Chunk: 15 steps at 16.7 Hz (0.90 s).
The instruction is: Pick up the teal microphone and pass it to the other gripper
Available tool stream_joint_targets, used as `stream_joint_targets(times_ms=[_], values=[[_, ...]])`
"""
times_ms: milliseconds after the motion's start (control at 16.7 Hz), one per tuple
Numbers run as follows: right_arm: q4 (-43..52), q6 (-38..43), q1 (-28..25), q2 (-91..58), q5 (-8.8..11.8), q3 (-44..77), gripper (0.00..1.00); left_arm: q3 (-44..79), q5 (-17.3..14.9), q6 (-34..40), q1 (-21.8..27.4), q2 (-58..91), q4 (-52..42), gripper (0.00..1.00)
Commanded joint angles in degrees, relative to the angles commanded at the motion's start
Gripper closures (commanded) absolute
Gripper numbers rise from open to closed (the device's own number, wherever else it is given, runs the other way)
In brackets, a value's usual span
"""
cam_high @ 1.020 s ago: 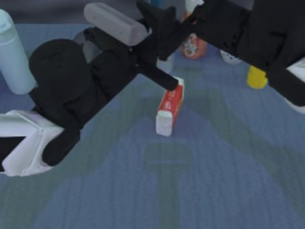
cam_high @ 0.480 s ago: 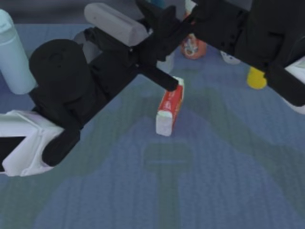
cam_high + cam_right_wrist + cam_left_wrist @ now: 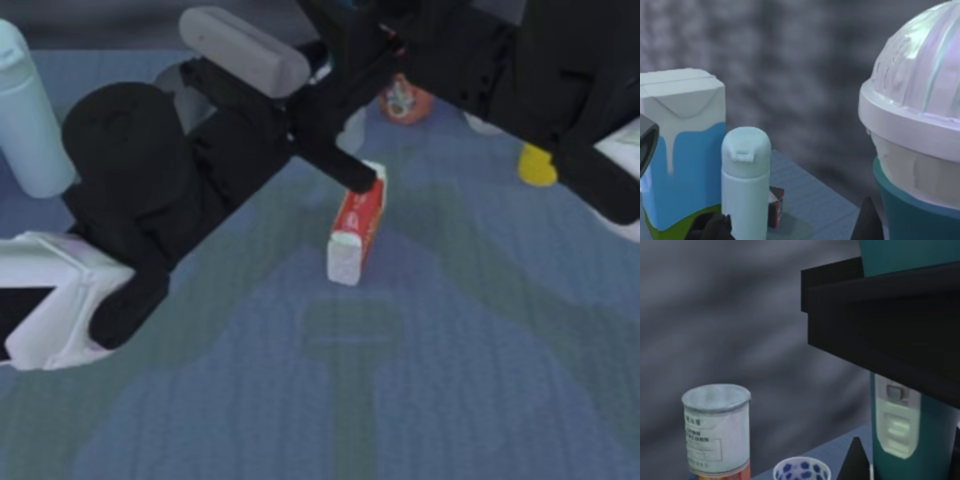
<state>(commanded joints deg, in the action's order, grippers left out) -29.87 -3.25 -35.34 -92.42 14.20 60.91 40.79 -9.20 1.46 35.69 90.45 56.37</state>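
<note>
The teal microphone [image 3: 900, 430], held aloft near the desk's far edge, looks light, rigid and smooth-sided, best gripped on its slim handle below the fragile-looking ribbed head [image 3: 920, 95]. Both tools meet there, the left tool [image 3: 335, 95] and the right tool [image 3: 375, 45]; whether either is pinching it cannot be told.

The two grippers meet at the table's far edge. The carton [image 3: 357, 234] lies just in front of them, the yellow bottle [image 3: 537, 165] to their right, the pale bottle [image 3: 28, 115] far left.

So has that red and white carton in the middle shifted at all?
No. The red and white carton lies where it did, in the same spot relative to the yellow bottle at the right.
</note>
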Motion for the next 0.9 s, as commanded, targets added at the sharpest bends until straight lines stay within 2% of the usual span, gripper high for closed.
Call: stream_joint_targets(times_ms=[540, 900], values=[[0.0, 0.0, 0.0, 0.0, 0.0, 0.0, 1.0, 0.0, 0.0, 0.0, 0.0, 0.0, 0.0, 1.0], [0.0, 0.0, 0.0, 0.0, 0.0, 0.0, 1.0, 0.0, 0.0, 0.0, 0.0, 0.0, 0.0, 0.55]])
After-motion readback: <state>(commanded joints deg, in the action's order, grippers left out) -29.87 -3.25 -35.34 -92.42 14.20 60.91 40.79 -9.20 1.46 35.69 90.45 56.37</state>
